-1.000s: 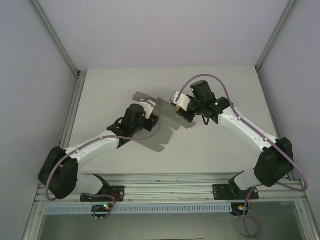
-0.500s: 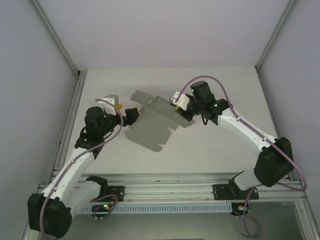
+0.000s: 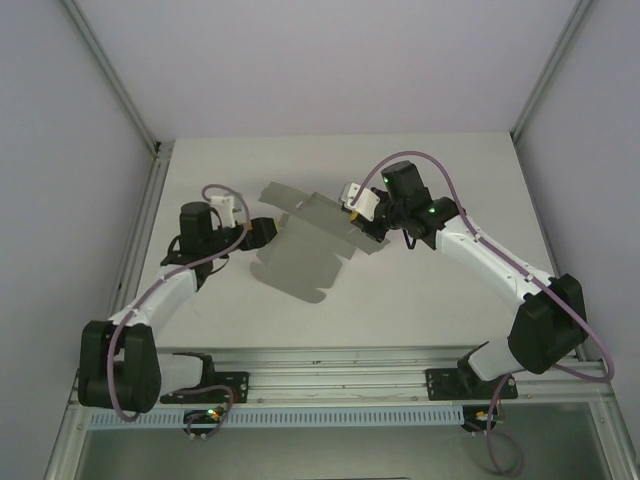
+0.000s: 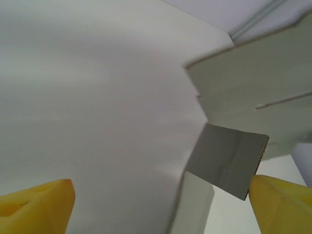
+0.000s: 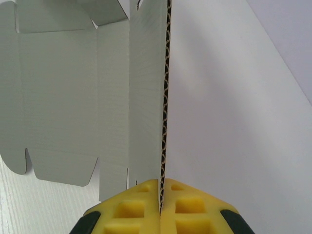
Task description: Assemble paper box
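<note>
Grey corrugated card, the die-cut paper box (image 3: 300,250), lies unfolded at the middle of the white table (image 3: 430,180). Right end effector (image 5: 161,197) is clamped on its right panel's edge, evidently to steady the sheet. Left end effector (image 4: 161,209) stands open beside the left flap, holding nothing.

We take this for a robotics lab test cell. A plain matte white tabletop (image 3: 420,310) sits boxed in by bare pale panel walls (image 3: 320,60) on silver aluminium profile posts (image 3: 110,72). Two white-and-black jointed robot arms (image 3: 490,262) are bolted to a slotted aluminium rail (image 3: 340,360) at the near edge. Purple sheathed cables (image 3: 420,155) loop off them, and small green status lights (image 3: 432,208) glow on the housings
</note>
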`<action>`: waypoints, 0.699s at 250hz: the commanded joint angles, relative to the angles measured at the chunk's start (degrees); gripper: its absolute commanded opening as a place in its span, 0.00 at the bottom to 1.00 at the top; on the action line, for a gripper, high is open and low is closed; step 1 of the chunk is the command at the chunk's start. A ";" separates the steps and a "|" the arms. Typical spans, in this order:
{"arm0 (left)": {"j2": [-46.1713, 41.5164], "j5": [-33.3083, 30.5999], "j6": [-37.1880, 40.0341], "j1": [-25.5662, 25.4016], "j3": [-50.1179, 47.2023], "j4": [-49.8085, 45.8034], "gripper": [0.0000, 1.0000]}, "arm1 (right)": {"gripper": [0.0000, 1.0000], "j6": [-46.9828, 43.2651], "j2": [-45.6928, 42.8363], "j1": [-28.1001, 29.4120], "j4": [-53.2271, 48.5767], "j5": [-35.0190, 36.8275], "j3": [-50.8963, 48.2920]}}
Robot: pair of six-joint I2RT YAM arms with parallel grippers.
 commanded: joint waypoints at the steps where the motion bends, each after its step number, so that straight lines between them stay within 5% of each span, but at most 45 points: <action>1: 2.59 1.53 4.58 -2.49 2.72 2.01 0.91 | 0.00 -0.24 -0.48 -0.21 0.73 -2.36 1.27; 66: 6.83 0.25 4.70 -5.87 2.87 8.55 0.86 | 0.00 0.60 -0.60 -0.18 0.92 -4.81 1.01; 175: 11.23 -4.26 4.23 -8.33 4.85 5.95 0.30 | 0.00 -0.21 -1.22 0.13 2.10 -3.39 -0.34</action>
